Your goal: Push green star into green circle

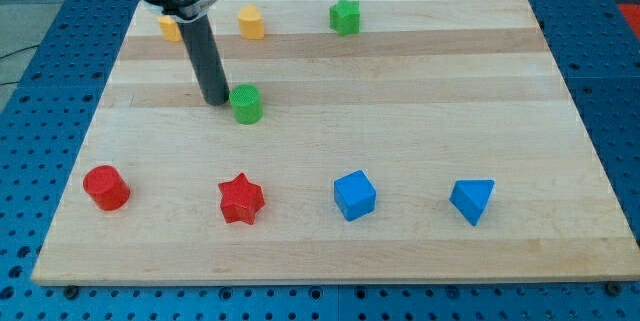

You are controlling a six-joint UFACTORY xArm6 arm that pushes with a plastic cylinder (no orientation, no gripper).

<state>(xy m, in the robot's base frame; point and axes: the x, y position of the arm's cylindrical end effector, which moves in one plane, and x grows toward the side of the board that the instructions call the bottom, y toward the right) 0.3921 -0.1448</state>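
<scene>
I think the job has hardly begun. The small green star-shaped block sits near the top edge of the pale wooden board, well apart from the round green circle block. My tip, the bottom end of the dark rod, is just beside the green circle on the view's left. It may be touching; I cannot tell. The rod has nothing to grab with, so it holds nothing. I still need to go to the star and push it down and left. I see no boxes or bowls here.

My rod comes down upright from the view's top left, my tip resting on the board.
</scene>
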